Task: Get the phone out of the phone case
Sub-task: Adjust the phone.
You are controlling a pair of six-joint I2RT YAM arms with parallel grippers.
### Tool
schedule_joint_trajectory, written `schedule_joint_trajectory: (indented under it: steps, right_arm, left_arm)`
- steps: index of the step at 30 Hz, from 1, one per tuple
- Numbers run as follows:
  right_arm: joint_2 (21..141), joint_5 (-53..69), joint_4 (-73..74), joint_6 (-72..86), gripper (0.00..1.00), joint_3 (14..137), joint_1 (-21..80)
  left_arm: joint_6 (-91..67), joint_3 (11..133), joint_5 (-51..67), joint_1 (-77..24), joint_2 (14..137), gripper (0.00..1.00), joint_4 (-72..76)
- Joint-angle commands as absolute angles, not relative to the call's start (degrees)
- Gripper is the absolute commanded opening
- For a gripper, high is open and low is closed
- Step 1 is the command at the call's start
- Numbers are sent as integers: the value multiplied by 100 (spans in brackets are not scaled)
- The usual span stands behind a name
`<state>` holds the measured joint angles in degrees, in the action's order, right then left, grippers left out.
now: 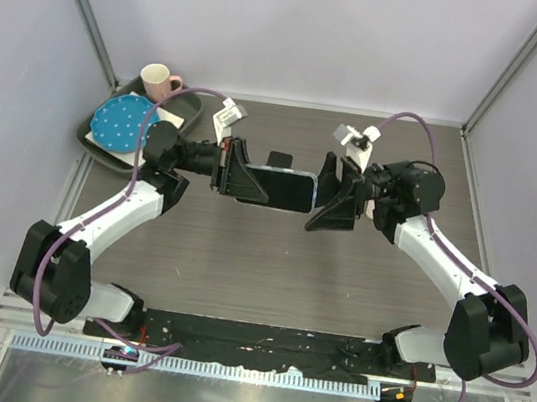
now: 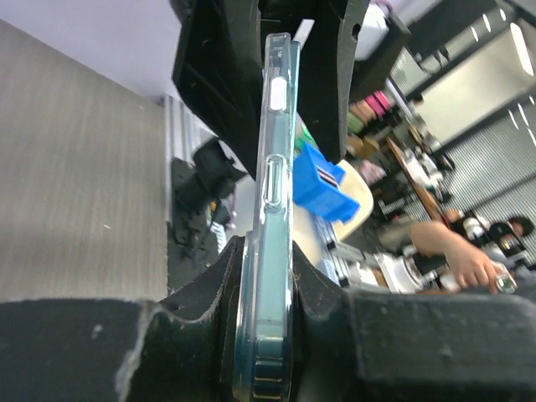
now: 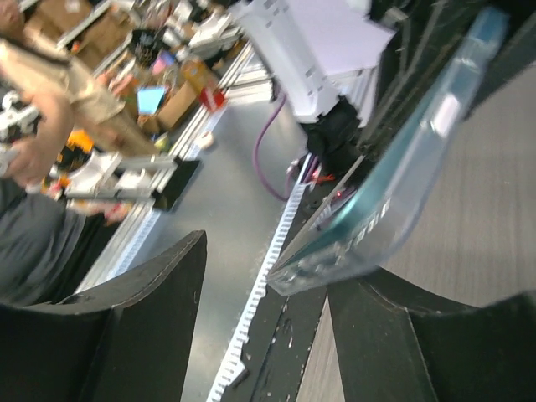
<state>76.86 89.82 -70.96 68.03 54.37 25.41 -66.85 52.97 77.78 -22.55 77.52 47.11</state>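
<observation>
A teal phone (image 1: 281, 187) in a clear phone case (image 2: 278, 92) is held flat above the middle of the table, between both arms. My left gripper (image 1: 246, 180) is shut on its left end; in the left wrist view both black fingers (image 2: 209, 293) press the case's flat sides around the phone (image 2: 275, 335). My right gripper (image 1: 334, 203) stands at the phone's right end with its jaws apart. In the right wrist view the case's rounded corner (image 3: 368, 226) rests against one finger (image 3: 419, 335), and a wide gap separates it from the other finger (image 3: 126, 335).
A dark tray (image 1: 96, 140) at the back left holds a blue dotted plate (image 1: 120, 123) and a pink mug (image 1: 158, 79). A small black object (image 1: 277, 159) lies on the table behind the phone. Grey walls close the table on three sides.
</observation>
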Motion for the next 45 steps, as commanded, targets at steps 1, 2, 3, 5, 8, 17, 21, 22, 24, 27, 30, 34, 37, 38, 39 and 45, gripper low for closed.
schedule_joint_trajectory:
  steps: [1, 2, 3, 5, 8, 17, 21, 22, 24, 27, 30, 34, 37, 38, 39, 45]
  right_arm:
    - [7383, 8271, -9554, 7645, 63, 5537, 1954]
    - [7374, 8253, -9580, 7803, 64, 5546, 1838]
    - [7357, 8236, -9580, 8127, 66, 5572, 1706]
    - [7278, 8209, -9580, 8418, 66, 5598, 1425]
    - [7128, 8121, -9537, 8780, 67, 5607, 1073]
    - [6402, 7025, -1661, 3866, 67, 6085, 71]
    - [6407, 4636, 1830, 1139, 72, 6997, 916]
    - [6407, 4780, 1515, 1464, 72, 6848, 897]
    - [6320, 5061, 267, 2325, 70, 6312, 896]
    - [6398, 5308, -1166, 2855, 68, 5872, 923]
    - [6669, 5580, -2001, 3189, 60, 5740, 940]
    - [6873, 5888, -3933, 4794, 54, 5257, 1081]
    - [6934, 5897, -5586, 5439, 54, 4843, 1248]
    - [6969, 5889, -6155, 5762, 53, 4773, 1318]
    - [7031, 5880, -6387, 5896, 53, 4772, 1423]
    - [7391, 5679, -7128, 6425, 47, 4869, 1652]
  left_arm:
    - [-6179, 5115, 6346, -1811, 7805, 0, 4579]
    - [-6187, 5141, 6302, -1706, 7735, 0, 4588]
    - [-6196, 5159, 6302, -1670, 7708, 0, 4631]
    - [-6153, 5247, 6302, -1591, 7647, 0, 4571]
    - [-5828, 5326, 6162, -1591, 7524, 0, 4081]
    - [-4228, 5818, 5493, -1538, 7278, 0, 1812]
    - [-4280, 5915, 5555, -1529, 7260, 0, 1740]
    - [-4359, 5924, 5607, -1538, 7260, 0, 1810]
    - [-4865, 5898, 5677, -1521, 7286, 0, 2327]
    - [-5892, 5968, 6063, -1468, 7496, 0, 3442]
    - [-6494, 6055, 6074, -1441, 7602, 0, 4253]
    - [-6733, 6187, 5942, -1441, 7568, 0, 4350]
    - [-6759, 6056, 5757, -1441, 7497, 0, 4333]
    - [-6802, 5951, 5722, -1441, 7488, 0, 4350]
    - [-6803, 5889, 5652, -1441, 7471, 0, 4385]
    - [-6829, 5669, 5493, -1441, 7435, 0, 4465]
